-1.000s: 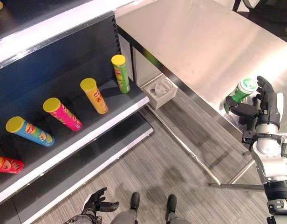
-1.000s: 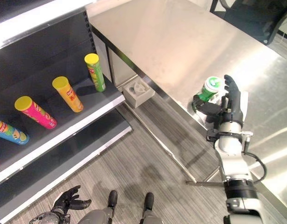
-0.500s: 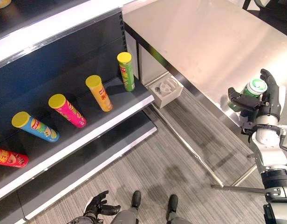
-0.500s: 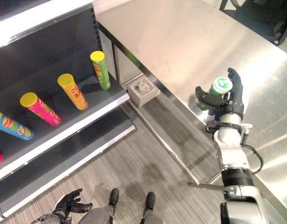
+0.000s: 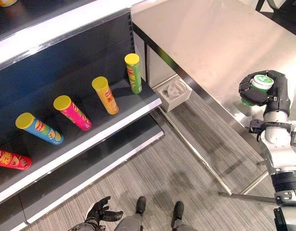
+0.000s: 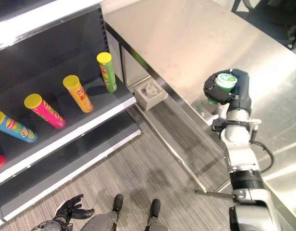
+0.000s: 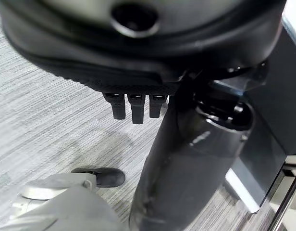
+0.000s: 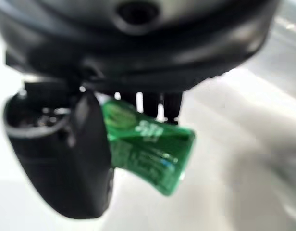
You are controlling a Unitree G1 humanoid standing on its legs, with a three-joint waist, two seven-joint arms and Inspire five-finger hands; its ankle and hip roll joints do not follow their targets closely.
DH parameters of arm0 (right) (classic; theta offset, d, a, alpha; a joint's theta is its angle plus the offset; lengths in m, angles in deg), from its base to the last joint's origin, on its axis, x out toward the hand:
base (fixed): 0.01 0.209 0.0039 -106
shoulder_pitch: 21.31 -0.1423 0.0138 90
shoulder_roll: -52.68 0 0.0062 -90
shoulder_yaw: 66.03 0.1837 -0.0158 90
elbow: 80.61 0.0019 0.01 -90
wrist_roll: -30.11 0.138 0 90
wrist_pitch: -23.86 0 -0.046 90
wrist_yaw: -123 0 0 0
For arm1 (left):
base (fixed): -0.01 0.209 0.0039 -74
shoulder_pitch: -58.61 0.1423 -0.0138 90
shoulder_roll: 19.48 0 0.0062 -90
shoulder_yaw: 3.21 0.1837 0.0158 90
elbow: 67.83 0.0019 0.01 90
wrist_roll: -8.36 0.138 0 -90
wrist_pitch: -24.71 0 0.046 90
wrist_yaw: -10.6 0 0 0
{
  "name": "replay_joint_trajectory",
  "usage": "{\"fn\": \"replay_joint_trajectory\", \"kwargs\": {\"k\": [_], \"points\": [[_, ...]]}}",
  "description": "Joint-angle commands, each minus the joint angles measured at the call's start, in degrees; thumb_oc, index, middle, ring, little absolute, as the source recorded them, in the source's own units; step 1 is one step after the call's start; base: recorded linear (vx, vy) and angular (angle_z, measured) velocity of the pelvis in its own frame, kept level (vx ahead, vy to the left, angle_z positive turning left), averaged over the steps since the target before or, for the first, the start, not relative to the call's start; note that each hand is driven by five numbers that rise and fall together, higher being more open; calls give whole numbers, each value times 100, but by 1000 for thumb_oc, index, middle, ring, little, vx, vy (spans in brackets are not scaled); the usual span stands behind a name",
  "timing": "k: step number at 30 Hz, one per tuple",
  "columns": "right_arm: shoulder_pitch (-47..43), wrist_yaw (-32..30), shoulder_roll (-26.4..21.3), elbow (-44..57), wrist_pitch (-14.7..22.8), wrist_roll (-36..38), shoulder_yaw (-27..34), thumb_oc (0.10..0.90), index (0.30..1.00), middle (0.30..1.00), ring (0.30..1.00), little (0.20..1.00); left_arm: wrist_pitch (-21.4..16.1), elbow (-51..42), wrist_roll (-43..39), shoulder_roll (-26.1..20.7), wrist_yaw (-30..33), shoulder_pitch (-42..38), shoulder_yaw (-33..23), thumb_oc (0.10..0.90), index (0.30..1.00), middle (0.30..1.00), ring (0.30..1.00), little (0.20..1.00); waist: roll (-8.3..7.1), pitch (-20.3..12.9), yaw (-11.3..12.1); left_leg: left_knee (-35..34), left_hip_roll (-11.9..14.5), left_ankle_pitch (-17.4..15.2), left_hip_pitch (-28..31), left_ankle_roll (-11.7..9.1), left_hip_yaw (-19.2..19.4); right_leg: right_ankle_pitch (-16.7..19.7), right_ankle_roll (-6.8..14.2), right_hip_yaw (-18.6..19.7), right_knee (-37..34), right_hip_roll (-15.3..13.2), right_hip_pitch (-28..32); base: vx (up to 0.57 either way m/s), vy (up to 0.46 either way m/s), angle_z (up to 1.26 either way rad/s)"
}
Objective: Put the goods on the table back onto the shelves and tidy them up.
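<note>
One green can [image 5: 257, 87] is the piece in play: it sits upright in the right hand [image 5: 269, 94], whose fingers and thumb curl round its body just under the pale lid, over the near edge of the steel worktop [image 5: 210, 38]. In the right wrist view the can [image 8: 148, 147] looks clear of the surface below it, so I judge the pickup done and the carry to the shelf [image 5: 90, 120] the step in hand. Four cans already stand on that shelf in a loose row: green [image 5: 133, 72], orange [image 5: 104, 95], pink [image 5: 72, 112] and blue [image 5: 39, 129], with a red one [image 5: 11, 159] standing at the far left. The left hand [image 5: 101, 213] hangs low by the floor, fingers relaxed and empty. Next the robot likely has to turn toward the shelf, right beside the worktop, and set the can upright in a gap without knocking its neighbours
</note>
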Motion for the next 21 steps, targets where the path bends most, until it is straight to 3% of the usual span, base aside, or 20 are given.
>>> {"fn": "replay_joint_trajectory", "kwargs": {"k": [1, 3, 5, 9, 10, 11, 12, 13, 15, 16, 19, 21], "points": [[-99, -53, -729, 1089, 683, -337, 622, 400, 300, 300, 300, 300, -155, 26, 90, -478, 4, -72, -9, 800, 900, 900, 900, 900, -340, -333, 33, 22, 104, -409, 48, -300, -600, -887, 408, 1172, 675, 60, 33, -8, -137, 68], [29, -43, -815, 1340, 744, -348, 834, 400, 300, 300, 300, 300, -153, 32, 81, -460, -38, -38, -40, 800, 900, 900, 900, 900, -343, -399, 82, 40, 93, -368, 35, -336, -829, -991, 296, 1252, 688, 178, 155, 7, -170, 131], [91, -34, -974, 1625, 857, -289, 1063, 400, 300, 300, 300, 300, -153, 2, -7, -467, -72, 48, -41, 800, 900, 900, 900, 900, -375, -466, 97, 78, 99, -284, -9, -448, -1292, -1210, 149, 1176, 771, 380, 327, -9, -192, 136], [19, -20, -1247, 1864, 928, -262, 1254, 400, 300, 300, 300, 300, -140, -101, -119, -519, -71, 41, -66, 800, 900, 900, 900, 900, -479, -389, 89, 456, 41, -303, -266, -596, -1571, -1405, 18, 802, 859, 437, 479, -61, -115, 75], [-5, -57, -1350, 1944, 945, -278, 1315, 400, 300, 300, 300, 300, -142, -142, -158, -524, -66, 21, -73, 800, 900, 900, 900, 900, -511, -364, 65, 600, 47, -323, -391, -612, -1439, -1412, 14, 599, 834, 403, 545, -113, -35, 132], [37, -72, -1496, 2111, 949, -305, 1468, 400, 300, 300, 300, 300, -132, -227, -223, -516, -61, -42, -98, 800, 900, 900, 900, 900, -557, -313, -37, 810, 311, -319, -602, -655, -602, -1365, 60, 198, 802, 283, 639, -91, 49, 185], [-31, -77, -1595, 2175, 938, -325, 1450, 400, 300, 300, 300, 300, -126, -277, -243, -541, -64, -52, -128, 800, 900, 900, 900, 900, -575, -324, -57, 843, 511, -344, -587, -637, -239, -1331, 83, 69, 793, 229, 672, -83, 81, 186], [-51, -79, -1600, 2170, 936, -326, 1437, 400, 300, 300, 300, 300, -123, -282, -242, -535, -64, -55, -133, 800, 900, 900, 900, 900, -565, -326, -57, 837, 516, -314, -605, -633, -235, -1298, 85, 75, 779, 233, 655, -30, 99, 110], [-134, -65, -1685, 2318, 927, -303, 1461, 400, 300, 300, 300, 300, -140, -301, -228, -558, -47, -46, -192, 800, 900, 900, 900, 900, -590, -351, -98, 979, 798, -273, -649, -711, -5, -1225, 137, -65, 762, 97, 679, 10, 161, 16], [-272, -55, -1760, 2425, 955, -270, 1448, 400, 300, 300, 300, 300, -168, -302, -212, -604, 13, -40, -225, 800, 900, 900, 900, 900, -562, -438, -136, 930, 967, -278, -557, -823, -106, -1150, 221, -125, 700, -41, 756, 82, 284, 15], [-372, -25, -1769, 2528, 1031, -124, 1515, 400, 300, 300, 300, 300, -172, -210, -171, -596, 2, -95, -189, 800, 900, 900, 900, 900, -433, -672, -235, 545, 958, -325, -343, -814, -79, -1112, 303, -174, 644, -163, 830, 112, 261, 52], [-545, 14, -1748, 2718, 1154, 134, 1524, 400, 300, 300, 300, 300, -196, -115, -72, -607, 14, -98, -133, 800, 900, 900, 900, 900, -382, -872, -243, 354, 687, -379, -167, -739, 4, -922, 404, -243, 659, -489, 834, 161, 391, 40]]}}
